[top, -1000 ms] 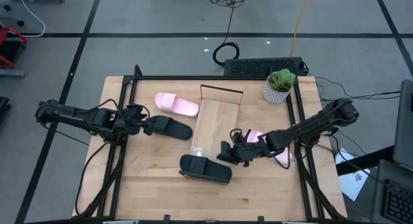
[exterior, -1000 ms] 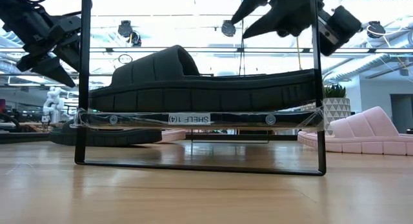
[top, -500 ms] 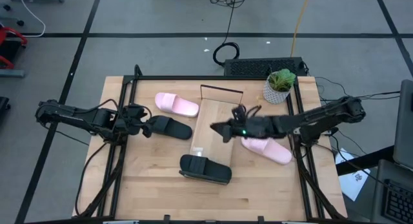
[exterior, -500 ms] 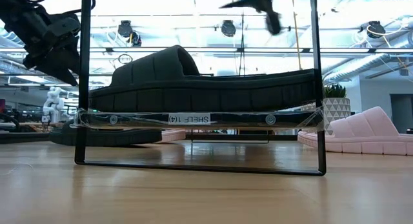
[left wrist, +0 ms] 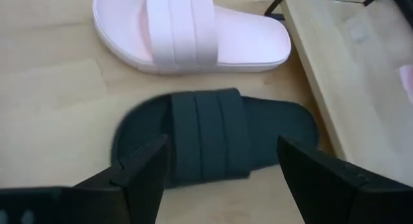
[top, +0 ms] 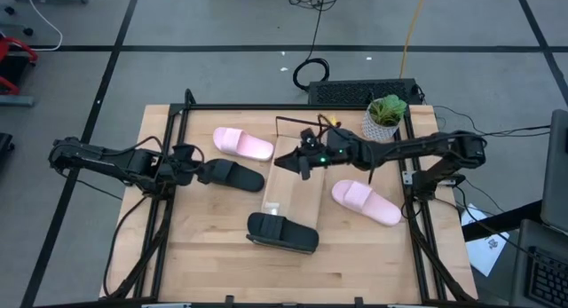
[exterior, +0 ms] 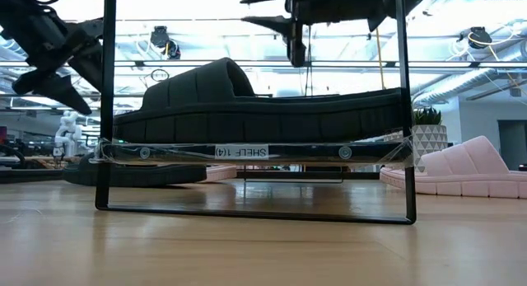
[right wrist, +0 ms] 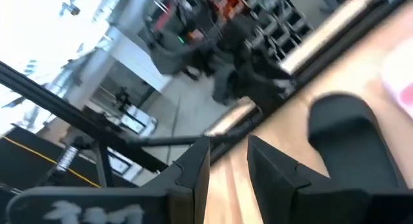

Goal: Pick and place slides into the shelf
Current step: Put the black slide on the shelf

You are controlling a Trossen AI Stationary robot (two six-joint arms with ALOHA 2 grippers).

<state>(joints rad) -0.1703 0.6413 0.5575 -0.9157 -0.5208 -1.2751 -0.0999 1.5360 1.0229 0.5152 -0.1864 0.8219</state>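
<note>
One black rubbery slide (top: 282, 232) lies across the near end of the long light-wood shelf (top: 297, 170). Three remain on the table: black slide (top: 232, 175), pink slides (top: 241, 143) and (top: 366, 201). The left gripper (left wrist: 216, 175), open and empty, hovers above the black slide; the right gripper (top: 297, 163), narrowly open and empty, hangs above the shelf.
</note>
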